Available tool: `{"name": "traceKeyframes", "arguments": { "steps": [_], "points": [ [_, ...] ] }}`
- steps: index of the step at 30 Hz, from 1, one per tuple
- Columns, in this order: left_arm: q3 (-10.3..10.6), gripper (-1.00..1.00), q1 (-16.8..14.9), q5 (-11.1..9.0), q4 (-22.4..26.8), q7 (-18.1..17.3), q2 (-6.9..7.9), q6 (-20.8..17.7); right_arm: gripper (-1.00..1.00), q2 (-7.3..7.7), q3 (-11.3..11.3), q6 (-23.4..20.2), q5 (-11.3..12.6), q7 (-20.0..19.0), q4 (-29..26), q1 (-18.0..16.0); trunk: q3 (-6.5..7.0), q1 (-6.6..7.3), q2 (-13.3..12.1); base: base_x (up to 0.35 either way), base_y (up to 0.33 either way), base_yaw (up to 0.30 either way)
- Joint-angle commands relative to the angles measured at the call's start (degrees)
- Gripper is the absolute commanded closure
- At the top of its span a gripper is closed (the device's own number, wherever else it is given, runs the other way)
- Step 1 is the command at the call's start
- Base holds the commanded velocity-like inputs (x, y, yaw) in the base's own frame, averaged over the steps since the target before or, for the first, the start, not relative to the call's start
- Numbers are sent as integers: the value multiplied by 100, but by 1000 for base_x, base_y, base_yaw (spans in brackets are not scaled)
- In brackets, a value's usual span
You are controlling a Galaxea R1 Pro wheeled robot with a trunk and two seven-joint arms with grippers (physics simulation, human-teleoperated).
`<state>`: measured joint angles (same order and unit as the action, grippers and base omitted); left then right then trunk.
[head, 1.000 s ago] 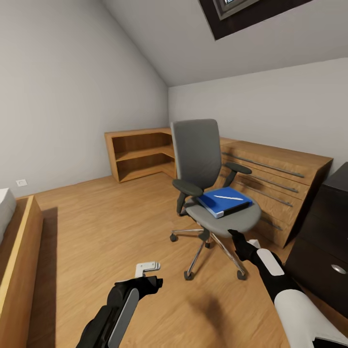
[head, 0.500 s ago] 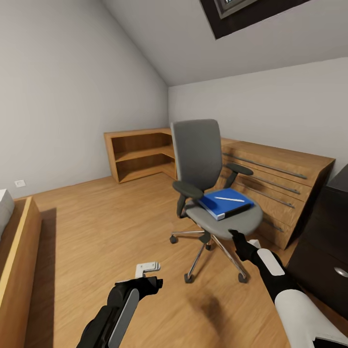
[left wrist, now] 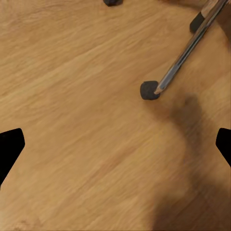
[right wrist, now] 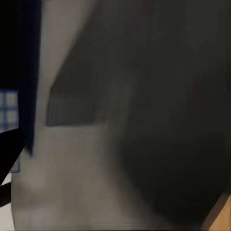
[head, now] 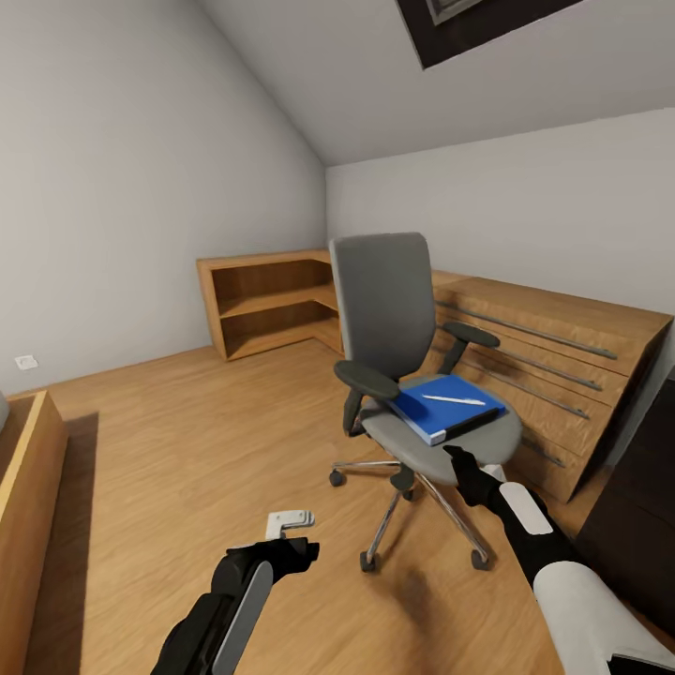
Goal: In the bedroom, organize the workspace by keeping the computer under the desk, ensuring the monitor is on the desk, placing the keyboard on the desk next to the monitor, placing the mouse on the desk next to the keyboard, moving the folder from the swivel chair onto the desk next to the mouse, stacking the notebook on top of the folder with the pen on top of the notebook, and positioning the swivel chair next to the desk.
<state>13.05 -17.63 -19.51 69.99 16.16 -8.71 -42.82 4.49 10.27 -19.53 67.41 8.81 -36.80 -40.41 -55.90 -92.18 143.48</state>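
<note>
The flat bright blue folder [head: 447,408] with white paper edges is seen lying on the seat of the grey upholstered swivel chair [head: 382,305], with the slim white pen [head: 453,399] resting on top of it. The folder lies just beyond and slightly above the right hand [head: 461,466], which is raised close to the front edge of the seat; the left hand [head: 298,549] hangs lower over the wood plank floor [head: 187,441], well apart from the chair, so the right arm is judged the nearer. The folder's long axis runs diagonally away from the right hand, toward the chair's far armrest. The left hand is shown spread wide, its dark fingertips [left wrist: 10,144] at the edges of the left wrist view above a chair caster [left wrist: 149,90]. Whether the right hand is spread or pressed together cannot be told, the right wrist view being blurred grey. A notebook beneath the pen cannot be made out.
</note>
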Motion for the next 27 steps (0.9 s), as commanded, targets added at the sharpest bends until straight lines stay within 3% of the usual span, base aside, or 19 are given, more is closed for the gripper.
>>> {"name": "traceKeyframes", "arguments": {
  "steps": [1,19,27],
  "points": [
    [12,-100,-3,-57,6,54,1,-16,-100,-1,10,-24,53,42,-12,-2,-6,-1,2,199,-43,0],
    [20,-100,-3,-61,6,46,1,-17,-100,8,10,-24,53,51,-12,-2,-6,-1,2,247,-136,0],
    [20,-100,-3,-62,6,44,1,-20,-100,7,14,-24,53,51,-12,-2,-6,-1,2,16,-24,0]
  ]
}}
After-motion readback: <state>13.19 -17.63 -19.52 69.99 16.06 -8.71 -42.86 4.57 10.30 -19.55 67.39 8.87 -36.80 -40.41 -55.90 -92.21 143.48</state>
